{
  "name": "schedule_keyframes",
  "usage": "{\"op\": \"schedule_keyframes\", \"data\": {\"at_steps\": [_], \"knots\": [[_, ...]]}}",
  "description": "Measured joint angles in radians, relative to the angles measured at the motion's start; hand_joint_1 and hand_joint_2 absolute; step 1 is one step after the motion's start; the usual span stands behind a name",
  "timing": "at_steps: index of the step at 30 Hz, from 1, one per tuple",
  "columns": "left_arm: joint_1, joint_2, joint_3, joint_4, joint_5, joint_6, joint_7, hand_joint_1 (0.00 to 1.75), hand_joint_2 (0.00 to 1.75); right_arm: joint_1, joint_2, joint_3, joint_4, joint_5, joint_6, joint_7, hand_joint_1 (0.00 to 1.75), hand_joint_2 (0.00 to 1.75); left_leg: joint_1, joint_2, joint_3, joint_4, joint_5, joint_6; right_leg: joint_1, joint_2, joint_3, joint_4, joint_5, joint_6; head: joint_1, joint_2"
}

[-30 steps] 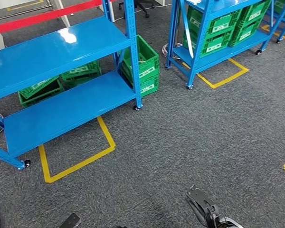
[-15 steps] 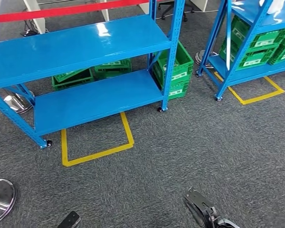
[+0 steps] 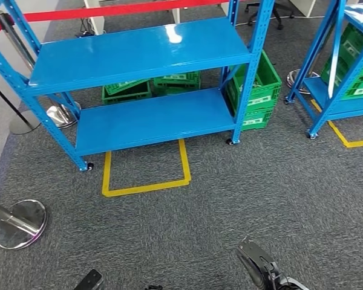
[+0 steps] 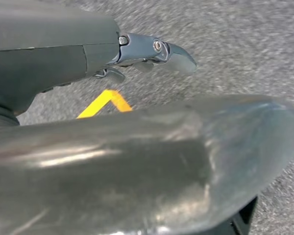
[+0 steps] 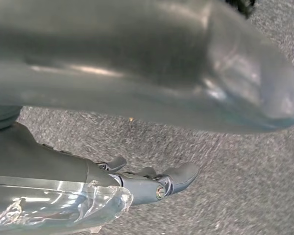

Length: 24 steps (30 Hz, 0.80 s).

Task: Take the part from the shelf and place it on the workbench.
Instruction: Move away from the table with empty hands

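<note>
My left hand (image 3: 89, 281) hangs low at the bottom edge of the head view. In the left wrist view its fingers (image 4: 157, 49) stretch straight out over the carpet with nothing in them. My right hand (image 3: 261, 266) hangs low on the other side. Its fingers (image 5: 164, 182) also lie straight. A crinkled clear plastic wrap lies along the outer side of that hand, not gripped; I cannot tell whether it is the part or a cover on the hand itself. The blue shelf (image 3: 138, 51) ahead has two bare boards.
Green crates (image 3: 255, 90) stand behind and beside the blue shelf. A second blue shelf (image 3: 339, 66) with green crates is at the right. Yellow floor tape (image 3: 145, 184) marks a bay. A chrome stanchion base (image 3: 20, 223) and a red barrier belt (image 3: 124, 8) are at the left.
The camera has turned left, so the whole scene has slid to the right and the stanchions have come into view. Both hands hang as before.
</note>
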Motion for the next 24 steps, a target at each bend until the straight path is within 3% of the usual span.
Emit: {"op": "schedule_keyframes", "data": {"at_steps": [1, 3, 4, 5, 7, 8, 10, 12, 13, 14, 15, 16, 17, 19, 20, 24], "knots": [[0.000, 0.001, -0.003, 0.001, 0.004, 0.002, -0.002, 0.00, 0.00, -0.001, 0.000, 0.000, 0.000, 0.000, 0.000, 0.000, 0.00, 0.00, -0.001, 0.007, 0.030, -0.050, 0.030, 0.003, 0.001, -0.013, 0.001, 0.000, -0.001, 0.000, 0.000, 0.000], [-0.003, 0.002, -0.007, 0.001, 0.011, 0.004, -0.007, 0.00, 0.00, -0.005, 0.000, 0.001, -0.001, -0.001, 0.003, 0.000, 0.00, 0.00, -0.009, 0.053, 0.108, -0.186, 0.083, 0.014, 0.006, -0.037, 0.005, 0.002, -0.004, 0.005, -0.001, 0.000], [-0.006, 0.003, -0.008, 0.002, 0.014, 0.005, -0.009, 0.00, 0.00, -0.008, -0.002, 0.001, -0.001, -0.002, 0.009, -0.001, 0.00, 0.00, -0.013, 0.072, 0.133, -0.234, 0.095, 0.021, 0.009, -0.047, 0.006, 0.003, -0.006, 0.009, 0.000, 0.000], [-0.009, 0.004, -0.010, 0.002, 0.016, 0.005, -0.010, 0.00, 0.00, -0.013, -0.005, 0.002, -0.001, -0.004, 0.015, -0.001, 0.00, 0.00, -0.017, 0.083, 0.144, -0.259, 0.098, 0.026, 0.012, -0.058, 0.007, 0.003, -0.007, 0.013, 0.000, 0.000], [-0.011, 0.004, -0.013, 0.003, 0.022, 0.006, -0.012, 0.00, 0.00, -0.023, -0.010, 0.004, -0.001, -0.006, 0.027, -0.003, 0.00, 0.00, -0.018, 0.065, 0.141, -0.266, 0.100, 0.036, 0.014, -0.080, 0.010, -0.001, -0.008, 0.022, 0.002, 0.000], [-0.009, 0.004, -0.016, 0.003, 0.026, 0.006, -0.012, 0.00, 0.00, -0.027, -0.012, 0.004, 0.000, -0.007, 0.028, -0.004, 0.00, 0.00, -0.016, 0.055, 0.141, -0.268, 0.102, 0.041, 0.013, -0.074, 0.010, 0.002, -0.013, 0.028, 0.003, 0.000], [-0.009, 0.004, -0.020, 0.004, 0.032, 0.005, -0.015, 0.00, 0.00, -0.029, -0.013, 0.004, 0.000, -0.006, 0.020, -0.006, 0.00, 0.00, -0.009, 0.034, 0.143, -0.273, 0.108, 0.051, 0.008, -0.024, -0.012, 0.055, -0.048, 0.039, 0.007, 0.000], [-0.013, 0.004, -0.024, 0.004, 0.038, 0.005, -0.020, 0.00, 0.00, -0.021, -0.013, 0.005, 0.000, -0.002, 0.008, -0.005, 0.00, 0.00, -0.007, 0.014, 0.141, -0.273, 0.109, 0.058, 0.004, 0.033, -0.072, 0.182, -0.111, 0.046, 0.013, 0.000], [-0.014, 0.004, -0.026, 0.005, 0.041, 0.004, -0.023, 0.00, 0.00, -0.016, -0.013, 0.007, 0.000, 0.000, 0.003, -0.004, 0.00, 0.00, -0.007, 0.005, 0.141, -0.273, 0.109, 0.060, 0.003, 0.042, -0.103, 0.242, -0.132, 0.048, 0.014, 0.000], [-0.014, 0.004, -0.029, 0.005, 0.045, 0.004, -0.026, 0.00, 0.00, -0.011, -0.012, 0.008, 0.000, 0.000, -0.002, -0.003, 0.00, 0.00, -0.007, -0.003, 0.140, -0.273, 0.108, 0.061, 0.003, 0.046, -0.123, 0.274, -0.135, 0.049, 0.014, 0.000], [-0.013, 0.004, -0.032, 0.006, 0.050, 0.003, -0.029, 0.00, 0.00, -0.008, -0.012, 0.009, 0.000, 0.001, -0.006, -0.003, 0.00, 0.00, -0.007, -0.010, 0.141, -0.273, 0.108, 0.060, 0.002, 0.048, -0.124, 0.268, -0.119, 0.049, 0.015, 0.000], [-0.013, 0.004, -0.035, 0.008, 0.054, 0.002, -0.032, 0.00, 0.00, -0.006, -0.012, 0.010, 0.000, 0.001, -0.010, -0.003, 0.00, 0.00, -0.006, -0.016, 0.143, -0.272, 0.106, 0.059, 0.001, 0.048, -0.106, 0.223, -0.085, 0.049, 0.015, 0.000], [-0.013, 0.004, -0.037, 0.009, 0.060, 0.002, -0.035, 0.00, 0.00, -0.005, -0.012, 0.010, -0.001, 0.000, -0.015, -0.004, 0.00, 0.00, -0.006, -0.021, 0.146, -0.271, 0.104, 0.055, -0.002, 0.049, -0.074, 0.153, -0.046, 0.049, 0.015, 0.000], [-0.014, 0.006, -0.042, 0.011, 0.068, 0.001, -0.040, 0.00, 0.00, -0.006, -0.012, 0.010, -0.002, -0.001, -0.020, -0.006, 0.00, 0.00, -0.008, -0.026, 0.146, -0.267, 0.099, 0.045, -0.004, 0.057, -0.019, 0.036, -0.007, 0.046, 0.015, 0.000], [-0.014, 0.008, -0.045, 0.011, 0.072, 0.001, -0.043, 0.00, 0.00, -0.005, -0.011, 0.010, -0.003, -0.003, -0.021, -0.007, 0.00, 0.00, -0.009, -0.027, 0.145, -0.266, 0.098, 0.039, -0.003, 0.061, -0.005, 0.011, -0.004, 0.042, 0.015, 0.000], [-0.015, 0.012, -0.057, 0.012, 0.081, 0.002, -0.048, 0.00, 0.00, 0.000, -0.011, 0.010, -0.009, -0.006, -0.024, -0.010, 0.00, 0.00, -0.007, -0.020, 0.141, -0.255, 0.089, 0.020, -0.002, 0.061, 0.003, 0.004, -0.007, 0.016, 0.012, 0.000]]}}
